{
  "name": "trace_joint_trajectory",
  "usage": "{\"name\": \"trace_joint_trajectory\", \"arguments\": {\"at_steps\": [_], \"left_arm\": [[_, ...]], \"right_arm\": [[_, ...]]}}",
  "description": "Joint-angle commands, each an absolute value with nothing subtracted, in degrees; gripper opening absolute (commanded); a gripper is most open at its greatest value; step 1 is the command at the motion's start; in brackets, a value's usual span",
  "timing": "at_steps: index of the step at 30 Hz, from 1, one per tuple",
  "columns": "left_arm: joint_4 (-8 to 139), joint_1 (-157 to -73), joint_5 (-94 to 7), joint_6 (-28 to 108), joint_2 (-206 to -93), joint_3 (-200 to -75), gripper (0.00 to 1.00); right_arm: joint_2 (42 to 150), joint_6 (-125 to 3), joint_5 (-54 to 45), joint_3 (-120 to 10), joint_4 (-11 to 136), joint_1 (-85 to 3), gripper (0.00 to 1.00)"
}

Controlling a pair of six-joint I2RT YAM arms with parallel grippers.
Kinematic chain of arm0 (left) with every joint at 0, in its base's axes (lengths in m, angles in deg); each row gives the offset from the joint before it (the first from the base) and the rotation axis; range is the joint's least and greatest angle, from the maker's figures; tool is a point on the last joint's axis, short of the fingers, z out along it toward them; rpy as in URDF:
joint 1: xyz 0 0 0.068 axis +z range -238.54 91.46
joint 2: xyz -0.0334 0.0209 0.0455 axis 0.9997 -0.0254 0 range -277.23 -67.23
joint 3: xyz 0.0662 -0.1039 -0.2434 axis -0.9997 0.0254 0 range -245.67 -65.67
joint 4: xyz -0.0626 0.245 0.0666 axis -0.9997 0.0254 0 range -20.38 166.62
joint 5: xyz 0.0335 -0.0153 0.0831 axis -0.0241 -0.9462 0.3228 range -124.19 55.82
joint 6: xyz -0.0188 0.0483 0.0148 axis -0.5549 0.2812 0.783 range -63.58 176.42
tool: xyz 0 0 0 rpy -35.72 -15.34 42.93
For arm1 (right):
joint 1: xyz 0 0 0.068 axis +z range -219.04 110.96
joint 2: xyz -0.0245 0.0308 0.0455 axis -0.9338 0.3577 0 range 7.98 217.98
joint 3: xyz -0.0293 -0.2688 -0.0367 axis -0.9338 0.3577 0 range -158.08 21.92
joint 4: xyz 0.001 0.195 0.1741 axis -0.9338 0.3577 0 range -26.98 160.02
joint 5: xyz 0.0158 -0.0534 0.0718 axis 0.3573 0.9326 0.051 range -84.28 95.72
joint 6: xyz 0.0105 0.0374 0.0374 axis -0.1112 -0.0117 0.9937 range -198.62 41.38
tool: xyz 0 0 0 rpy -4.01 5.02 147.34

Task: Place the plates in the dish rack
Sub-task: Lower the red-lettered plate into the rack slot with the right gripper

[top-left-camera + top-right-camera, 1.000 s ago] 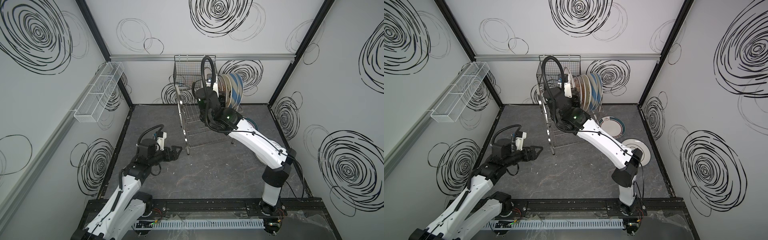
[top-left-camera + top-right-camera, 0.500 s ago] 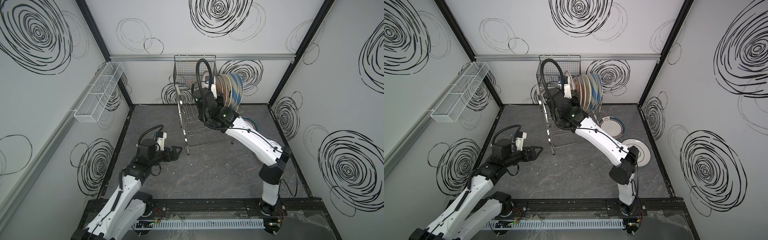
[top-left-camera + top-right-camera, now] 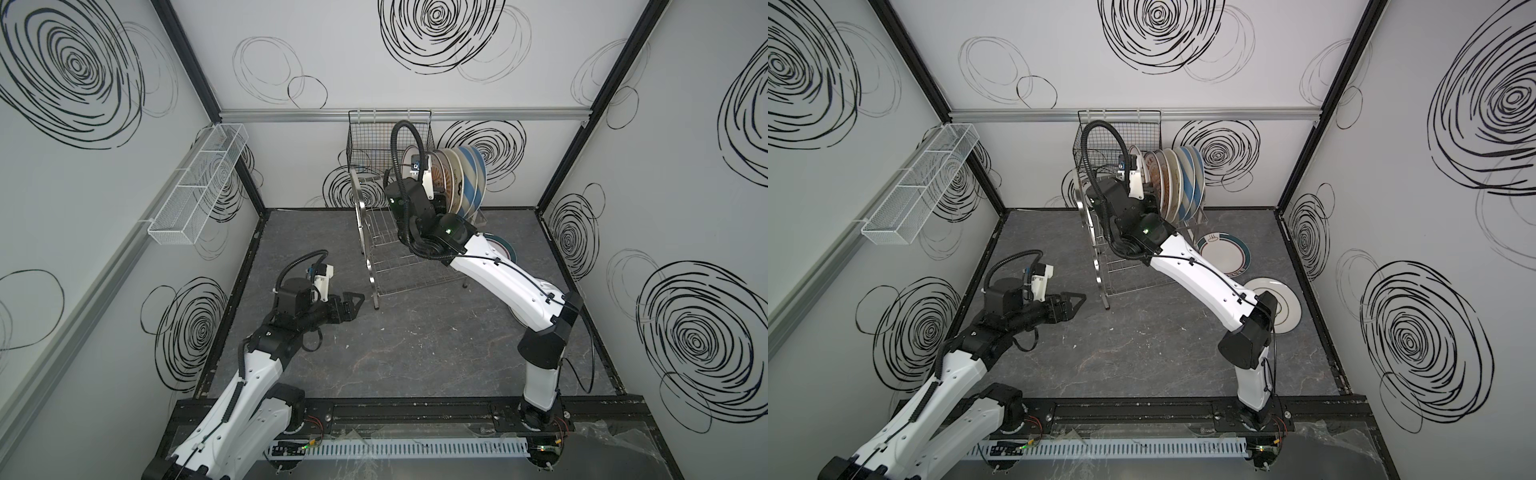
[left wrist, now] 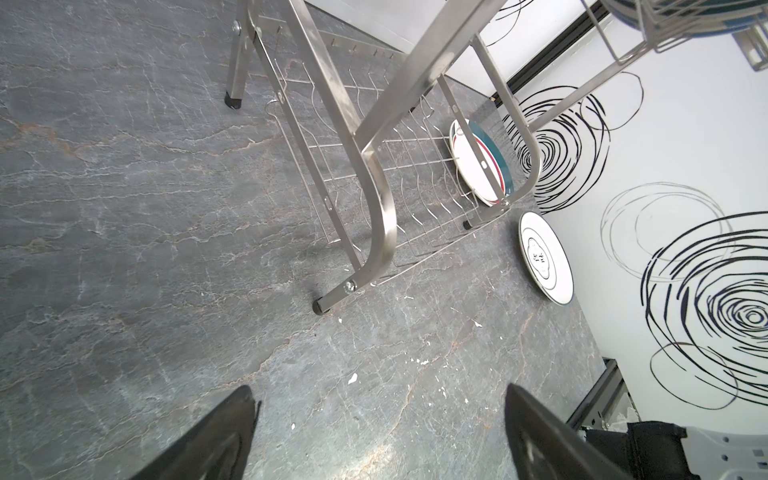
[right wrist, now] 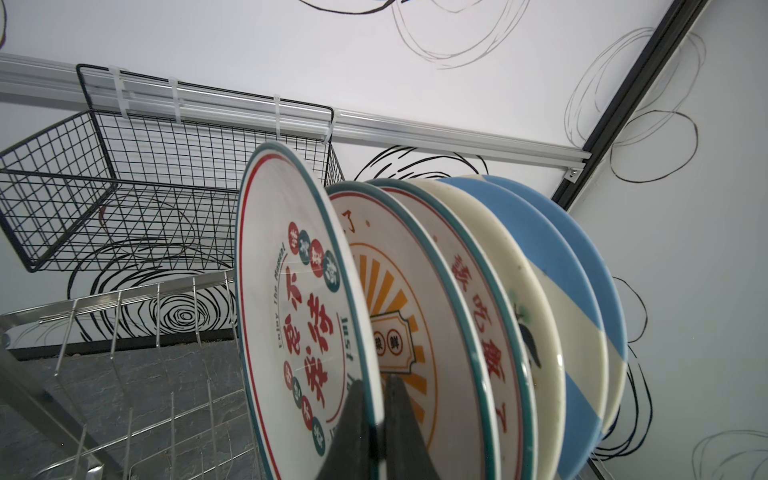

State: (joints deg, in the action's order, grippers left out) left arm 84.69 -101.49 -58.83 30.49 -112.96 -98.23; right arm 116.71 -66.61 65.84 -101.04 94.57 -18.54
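The red-lettered plate (image 5: 299,316) stands on edge in the upper slots of the dish rack (image 4: 381,208) beside five others, where the dividers hold it upright. Your right fingers (image 5: 353,432) grasp its rim to steady it. Your left fingers (image 4: 216,440) hang spread and empty, clear of the rack.

Both top views look steeply down from high at the front onto the whole table (image 3: 415,353). The left wrist camera looks low across the table at the legs of the dish rack (image 4: 382,208). The right wrist camera sits close against the red-lettered plate (image 5: 299,299). All four views share the dish rack.
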Motion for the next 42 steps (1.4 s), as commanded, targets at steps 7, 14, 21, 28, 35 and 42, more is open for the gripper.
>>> {"name": "trace_joint_trajectory", "arguments": {"at_steps": [7,14,21,28,35,42], "left_arm": [[82.54,-100.93,-59.77,31.64,-112.77,-97.93,0.96],[82.63,-100.85,-59.59,31.64,-112.7,-97.93,0.96],[82.8,-100.75,-58.99,31.64,-112.38,-97.96,0.96],[83.2,-100.66,-58.03,31.64,-112.13,-98.11,0.96],[83.92,-100.75,-55.49,31.64,-111.96,-98.28,0.96],[84.67,-101.29,-53.5,31.64,-112.3,-98.49,0.96]], "right_arm": [[115.09,-67.69,66.55,-103.01,94.09,-17.47,0.34],[113.63,-68.69,65.26,-106.17,95.76,-16.33,0.52],[106.67,-65.57,56.27,-104.44,97.29,-16.42,0.65],[97.31,-63.26,47.11,-99.34,103.2,-16.88,0.68],[91.47,-56.88,38.62,-94.26,122.06,-18.06,0.72],[80.03,-48.43,25.65,-67.69,126.7,-22.98,0.85]]}}
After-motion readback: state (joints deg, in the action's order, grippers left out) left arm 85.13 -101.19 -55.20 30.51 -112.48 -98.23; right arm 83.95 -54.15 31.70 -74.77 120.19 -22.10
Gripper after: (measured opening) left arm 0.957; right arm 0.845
